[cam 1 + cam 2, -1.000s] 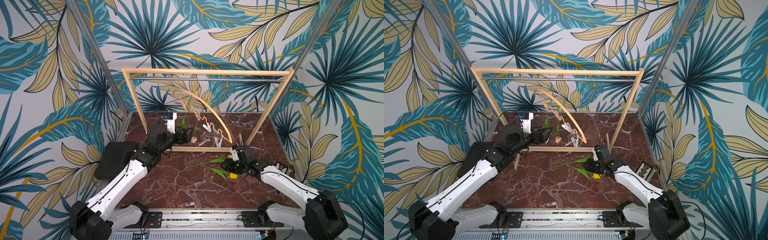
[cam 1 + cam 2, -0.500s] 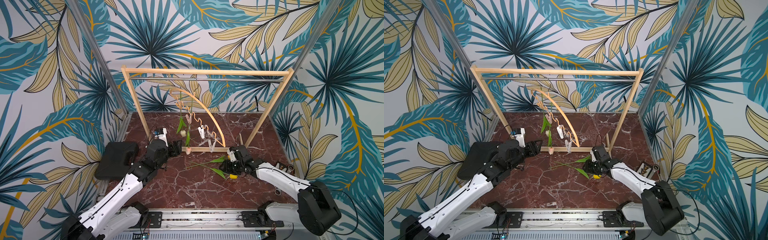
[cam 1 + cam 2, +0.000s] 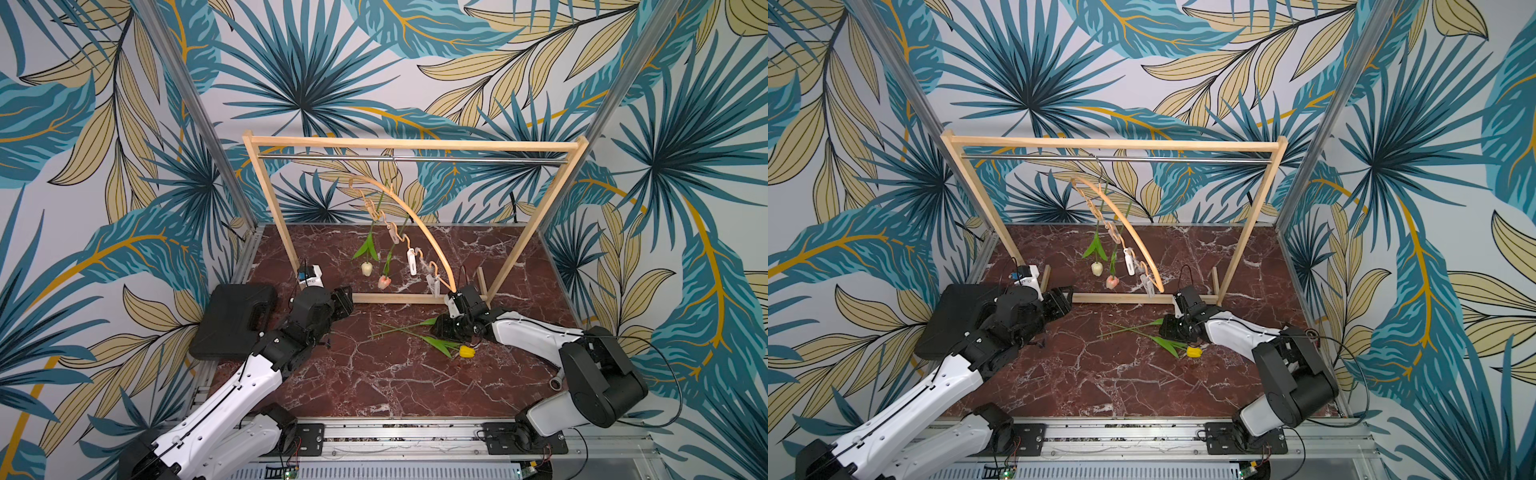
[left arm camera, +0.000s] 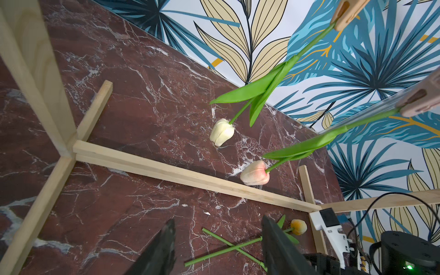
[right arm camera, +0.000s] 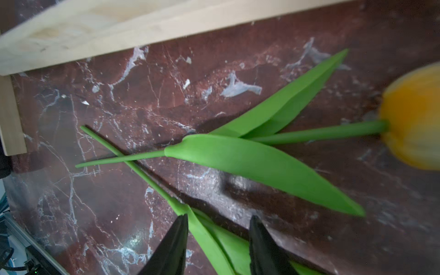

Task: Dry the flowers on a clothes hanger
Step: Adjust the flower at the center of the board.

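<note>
Fingers of my left gripper (image 4: 217, 220) stand apart, holding nothing; just beyond them two green stems (image 4: 223, 251) cross on the marble floor (image 4: 119, 214). Farther out, past the rack's base bar (image 4: 190, 177), the cream-white tulip (image 4: 222, 132) and pink tulip (image 4: 254, 176) hang head-down from the clothes hanger (image 3: 420, 226). My right gripper (image 5: 219, 216) straddles a tulip leaf (image 5: 214, 245); whether it pinches I cannot tell. Beyond lies the yellow-orange tulip (image 5: 414, 116).

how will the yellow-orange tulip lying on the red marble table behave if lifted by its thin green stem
Probably light: the yellow-orange tulip is mostly slim stem. Its bulky head sits at one end, so it would likely swing head-down. Pushed, its flat leaves should stop it rolling.
</note>
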{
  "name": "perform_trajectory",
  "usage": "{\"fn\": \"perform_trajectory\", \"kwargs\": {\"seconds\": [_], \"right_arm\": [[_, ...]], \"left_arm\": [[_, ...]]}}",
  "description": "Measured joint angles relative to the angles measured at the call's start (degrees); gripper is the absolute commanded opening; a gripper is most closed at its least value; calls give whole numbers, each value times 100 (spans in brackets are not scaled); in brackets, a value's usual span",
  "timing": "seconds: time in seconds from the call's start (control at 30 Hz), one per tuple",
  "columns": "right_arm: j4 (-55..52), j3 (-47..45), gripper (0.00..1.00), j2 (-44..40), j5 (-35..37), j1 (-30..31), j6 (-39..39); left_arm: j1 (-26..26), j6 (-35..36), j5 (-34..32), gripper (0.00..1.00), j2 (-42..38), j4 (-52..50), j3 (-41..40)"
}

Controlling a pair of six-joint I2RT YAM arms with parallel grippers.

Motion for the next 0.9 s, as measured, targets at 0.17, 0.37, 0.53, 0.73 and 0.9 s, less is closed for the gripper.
{"fn": "perform_trajectory", "kwargs": {"seconds": [0.17,0.37,0.53,0.73,0.9], "right_arm": [[264,33,44,208,-76,238,2],[616,201,43,509,-264,826,72],[450,437,43,586,-271,962,85],[-133,1150,44,586,-28,828,-44],[-391,1867,45,754,109,586,-225]], "left_arm": [[0,-142,-55,58,-155,-177,-105],[0,-170,-140,58,-297,-319,-166],[0,-232,-205,57,-402,-404,-221],[0,-293,-262,57,-450,-442,-221],[0,-317,-295,57,-520,-479,-221]]}}
